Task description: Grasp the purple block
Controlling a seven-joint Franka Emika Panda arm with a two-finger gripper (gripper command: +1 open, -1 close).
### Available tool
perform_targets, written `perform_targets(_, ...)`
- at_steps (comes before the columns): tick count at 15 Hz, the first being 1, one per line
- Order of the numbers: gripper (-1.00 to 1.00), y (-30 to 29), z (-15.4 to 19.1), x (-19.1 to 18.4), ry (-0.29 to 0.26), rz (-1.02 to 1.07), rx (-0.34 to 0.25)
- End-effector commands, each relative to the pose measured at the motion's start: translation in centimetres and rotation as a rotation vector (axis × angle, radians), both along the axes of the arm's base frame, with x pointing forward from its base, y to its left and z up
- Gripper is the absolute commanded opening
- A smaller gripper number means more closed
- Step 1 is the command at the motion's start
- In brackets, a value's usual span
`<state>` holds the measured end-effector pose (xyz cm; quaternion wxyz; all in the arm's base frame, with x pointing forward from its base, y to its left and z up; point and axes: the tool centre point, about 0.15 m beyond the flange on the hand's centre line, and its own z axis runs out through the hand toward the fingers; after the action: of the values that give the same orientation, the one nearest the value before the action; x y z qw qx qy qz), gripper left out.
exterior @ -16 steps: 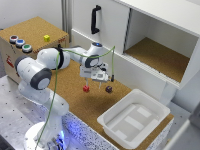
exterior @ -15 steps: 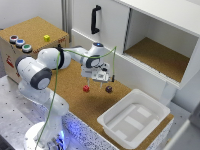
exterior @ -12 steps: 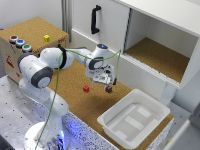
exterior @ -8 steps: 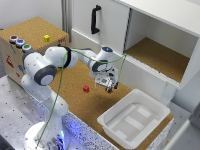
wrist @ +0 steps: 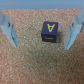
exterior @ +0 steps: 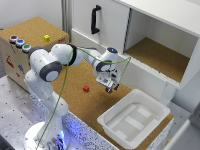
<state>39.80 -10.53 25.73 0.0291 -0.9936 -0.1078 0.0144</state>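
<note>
The purple block [wrist: 49,32], a small dark cube with a yellow letter A on its top face, lies on the cork surface. In the wrist view it sits between my two fingers [wrist: 7,27], with a gap on each side. My gripper [wrist: 41,46] is open and touches nothing. In the exterior view the gripper [exterior: 109,89] hangs low over the cork floor in front of the cabinet, and it largely hides the block there.
A red cube [exterior: 86,88] lies on the cork toward the exterior view's left of the gripper. A white tray [exterior: 150,107] stands to its right and nearer. A yellow cube [exterior: 46,38] sits on the wooden box with round buttons [exterior: 20,43]. The cabinet's open compartment [exterior: 160,55] is behind.
My gripper has moved toward the exterior view's right and lowered, from beside the purple block to directly over it. The red cube has not moved.
</note>
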Motion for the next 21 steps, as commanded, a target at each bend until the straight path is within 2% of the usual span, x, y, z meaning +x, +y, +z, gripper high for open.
perform_targets(1,1.00,-0.5,0.1,1.3,0.055,-0.018,0.049)
perform_targets(2,1.00,-0.5,0.1,1.3,0.055,-0.018,0.049)
perform_targets(3,1.00,-0.2,-0.2,0.2,-0.004,-0.011,0.002)
perform_targets(7,1.00,-1.0,-1.6,3.8,-0.034,0.006,-0.029)
perform_targets(9,1.00,-1.5,-2.6,5.8,-0.038,0.008,0.011)
perform_targets(17,1.00,-2.2,-4.7,8.3,-0.058,-0.035,0.043)
perform_targets(18,-1.00,-2.2,-4.9,8.2,-0.054,-0.048,0.046)
perform_targets(21,-1.00,-2.1,-5.3,7.9,-0.042,-0.048,0.059)
